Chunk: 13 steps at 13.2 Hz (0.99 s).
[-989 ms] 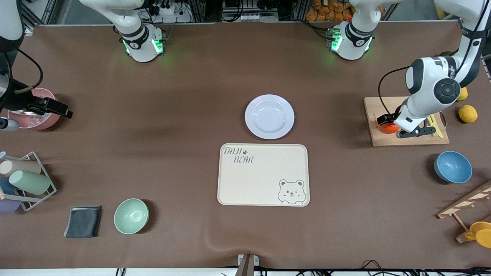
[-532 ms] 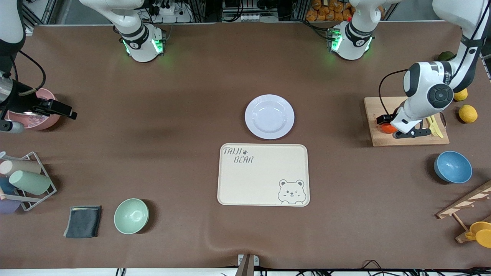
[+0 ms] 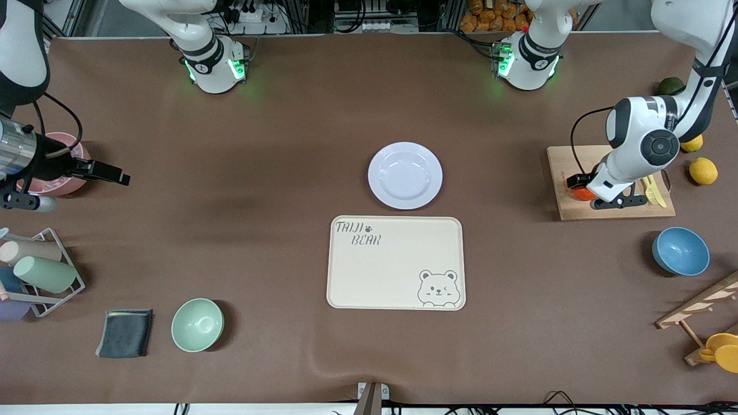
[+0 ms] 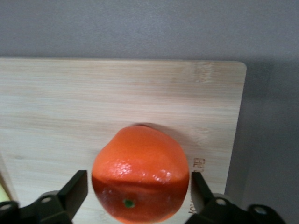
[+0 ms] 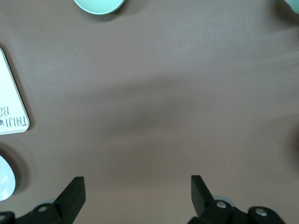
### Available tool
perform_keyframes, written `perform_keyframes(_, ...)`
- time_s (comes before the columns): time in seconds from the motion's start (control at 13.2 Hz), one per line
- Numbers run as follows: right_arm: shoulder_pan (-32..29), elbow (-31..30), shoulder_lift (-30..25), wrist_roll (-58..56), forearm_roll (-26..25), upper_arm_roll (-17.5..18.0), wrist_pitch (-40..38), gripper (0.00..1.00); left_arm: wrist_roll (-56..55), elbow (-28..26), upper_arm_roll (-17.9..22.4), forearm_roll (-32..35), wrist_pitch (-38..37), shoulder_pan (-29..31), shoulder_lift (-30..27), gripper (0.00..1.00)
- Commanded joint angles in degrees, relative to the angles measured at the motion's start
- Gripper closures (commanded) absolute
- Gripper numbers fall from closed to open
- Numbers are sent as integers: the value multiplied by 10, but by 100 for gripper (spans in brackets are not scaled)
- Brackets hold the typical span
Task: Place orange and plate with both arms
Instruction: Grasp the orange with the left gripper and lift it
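Observation:
The orange (image 3: pixel 583 193) lies on a wooden cutting board (image 3: pixel 562 167) at the left arm's end of the table. My left gripper (image 3: pixel 591 195) is down at the board and open, with the orange (image 4: pixel 140 175) between its fingers (image 4: pixel 77 191); a thin gap shows on each side. The pale lavender plate (image 3: pixel 405 175) sits in the middle of the table, just farther from the front camera than the tray. My right gripper (image 3: pixel 26 202) is open and empty (image 5: pixel 138 196) over bare table near the pink bowl. The plate's edge shows in the right wrist view (image 5: pixel 5 184).
A cream bear-printed tray (image 3: pixel 395 263) lies at the centre. A pink bowl (image 3: pixel 60 173), cup rack (image 3: pixel 37 271), dark cloth (image 3: pixel 125 332) and green bowl (image 3: pixel 197 324) are at the right arm's end. A blue bowl (image 3: pixel 681 251), lemons (image 3: pixel 703 170) and a dark green fruit (image 3: pixel 670 86) are near the board.
The right arm has swung a little toward the middle of the table. The left arm has shifted slightly and settled lower around the orange.

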Motion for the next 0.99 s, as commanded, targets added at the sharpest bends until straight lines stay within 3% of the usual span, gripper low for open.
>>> perform_keyframes(0.0,-8,-20,-1,0,56,2,-1,0,4,11,-4,16,11,3,12,58)
perform_keyframes(0.08,-8,-27,0,1,70,2,-1,0,6,12,-4,16,9,2,6,69)
perform_keyframes(0.15,-8,-37,0,3,82,2,3,0,11,13,-10,16,6,0,-5,73)
perform_keyframes(0.23,-9,-48,3,2,125,2,9,0,12,13,-22,16,-1,2,-28,76)
perform_keyframes(0.53,1,-114,4,-5,199,4,63,0,-8,58,-119,4,-98,2,-87,77)
perform_keyframes(0.76,20,-172,-2,-37,259,5,120,0,-55,152,-206,-68,-213,-1,-65,77)
perform_keyframes(0.91,22,-207,1,-86,320,5,151,0,-101,179,-258,-83,-243,-3,-56,77)
